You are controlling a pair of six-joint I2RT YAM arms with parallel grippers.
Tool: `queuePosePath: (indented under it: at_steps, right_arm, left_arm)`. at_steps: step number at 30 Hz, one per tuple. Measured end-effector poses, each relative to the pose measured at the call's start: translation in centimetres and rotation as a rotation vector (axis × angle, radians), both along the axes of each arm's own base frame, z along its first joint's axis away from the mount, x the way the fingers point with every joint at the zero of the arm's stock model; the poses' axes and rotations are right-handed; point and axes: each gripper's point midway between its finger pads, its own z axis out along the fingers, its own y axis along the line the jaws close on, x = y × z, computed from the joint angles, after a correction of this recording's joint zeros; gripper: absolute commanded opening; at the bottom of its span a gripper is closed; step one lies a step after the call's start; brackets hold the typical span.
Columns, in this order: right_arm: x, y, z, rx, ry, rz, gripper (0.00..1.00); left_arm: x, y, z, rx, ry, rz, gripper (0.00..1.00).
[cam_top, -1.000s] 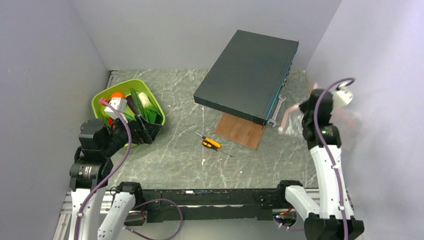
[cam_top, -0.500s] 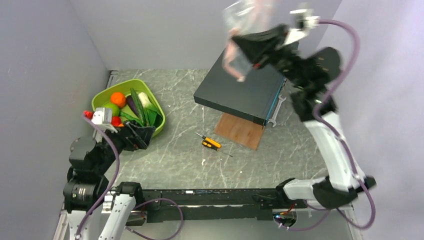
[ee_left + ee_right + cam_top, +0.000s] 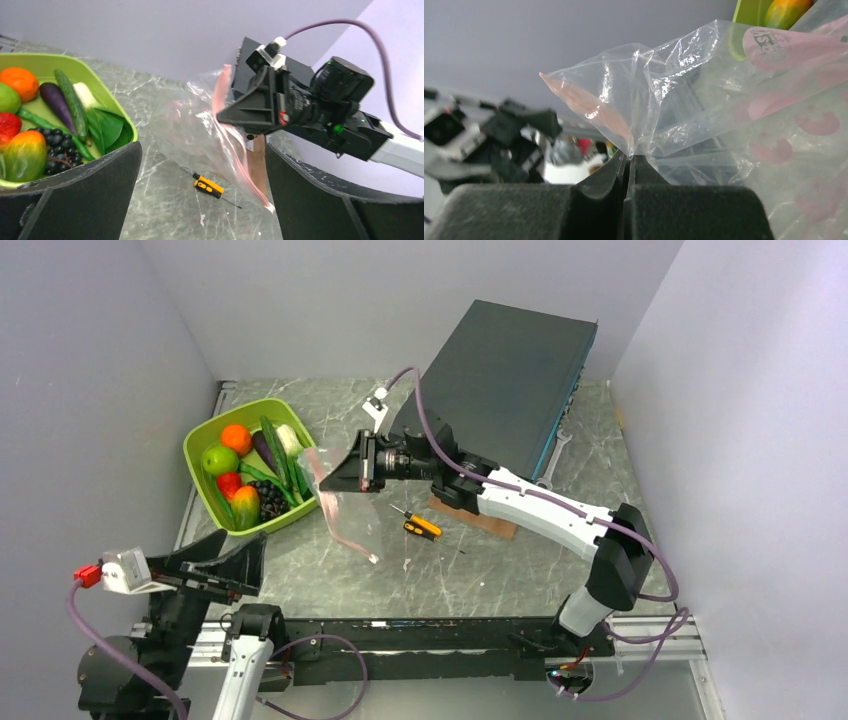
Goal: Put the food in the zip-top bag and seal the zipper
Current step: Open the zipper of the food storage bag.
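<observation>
Marble counter (image 3: pixel 480 560) carries one dark box (image 3: pixel 500 380) at the back, resting over one wooden board (image 3: pixel 480 510); both look like clutter. One lime-green tray (image 3: pixel 212 423) sits at the left and corrals all the food (image 3: pixel 220 458): ten pieces by my count, none bagged yet. One zip-top bag (image 3: pixel 350 505) dangles just right of the tray because the right hand (image 3: pixel 629 162) is clamped tight on a corner by the zipper (image 3: pixel 589 107), probably presenting the mouth. High at the near edge, the left hand (image 3: pixel 240 562) hovers fully spread and empty, facing the bag. Two screwdrivers lie nearby.
</observation>
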Motion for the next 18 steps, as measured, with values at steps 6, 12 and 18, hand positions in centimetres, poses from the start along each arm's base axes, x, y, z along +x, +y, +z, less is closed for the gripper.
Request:
queuePosePath:
  at_steps: [6,12,18]
  right_arm:
    - [2.0,0.4,1.8,0.059,0.203,-0.172,0.00]
    - [1.1,1.4,2.5,0.083,0.288,-0.220,0.00]
    - [1.0,1.6,2.5,0.087,0.307,-0.233,0.00]
  left_arm:
    - [-0.7,-2.2,1.0,0.044,0.010,-0.132,0.83]
    - [1.8,-5.4,-1.0,0.045,0.170,-0.325,0.52]
    - [3.4,-6.9,-1.7,-0.026,0.285,-0.413,0.44]
